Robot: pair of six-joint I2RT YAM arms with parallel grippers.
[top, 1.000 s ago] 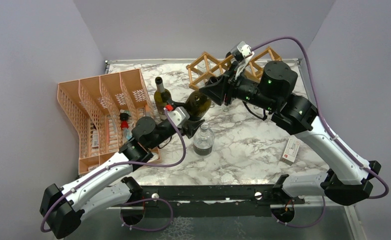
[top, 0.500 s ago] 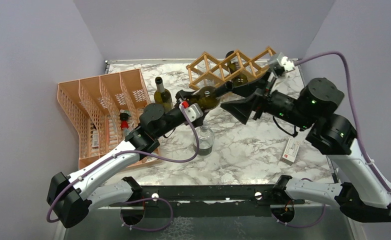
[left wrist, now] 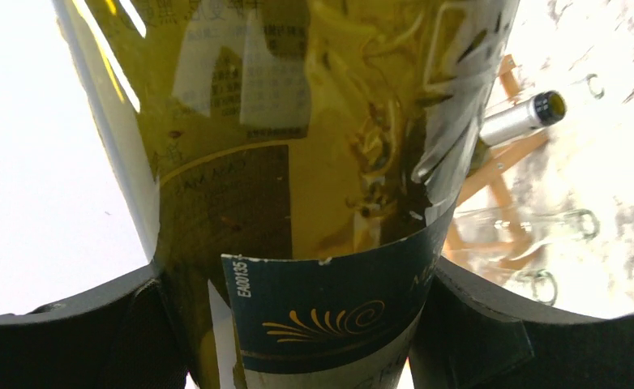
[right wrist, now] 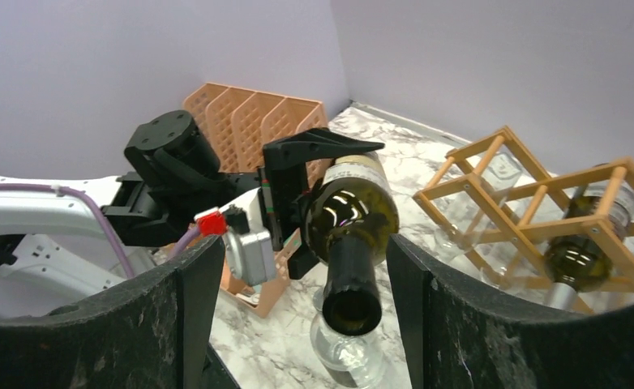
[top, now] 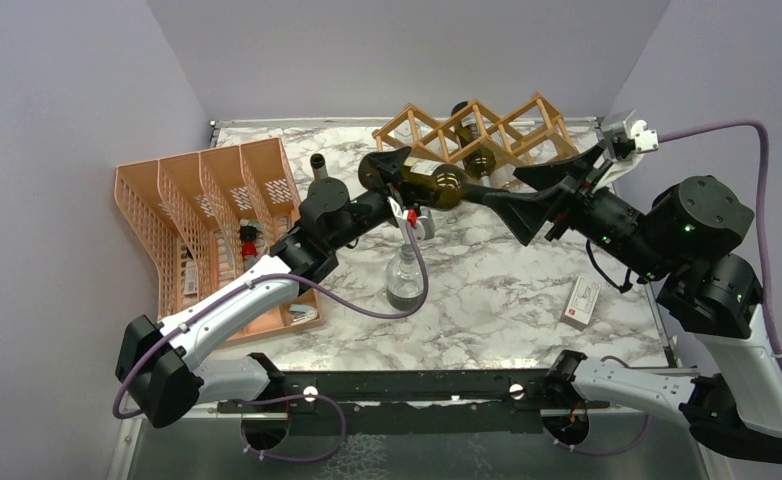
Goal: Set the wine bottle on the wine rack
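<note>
The wine bottle, dark green glass with a navy and white label, lies level in the air in front of the wine rack. My left gripper is shut on its body. In the left wrist view the bottle fills the frame between the black fingers. Its neck points at my right gripper, which is open, and the mouth sits between the two pads without touching them. That gripper stands right of the bottle. The rack holds another bottle.
An orange mesh organizer stands at the left with an upright dark bottle beside it. A clear bottle stands under the held one. A small white and red box lies at the right. Grey walls close in on three sides.
My right gripper has opened, let go of the bottle's neck and drawn back to the right. The left arm has carried the bottle right and back towards the rack.
</note>
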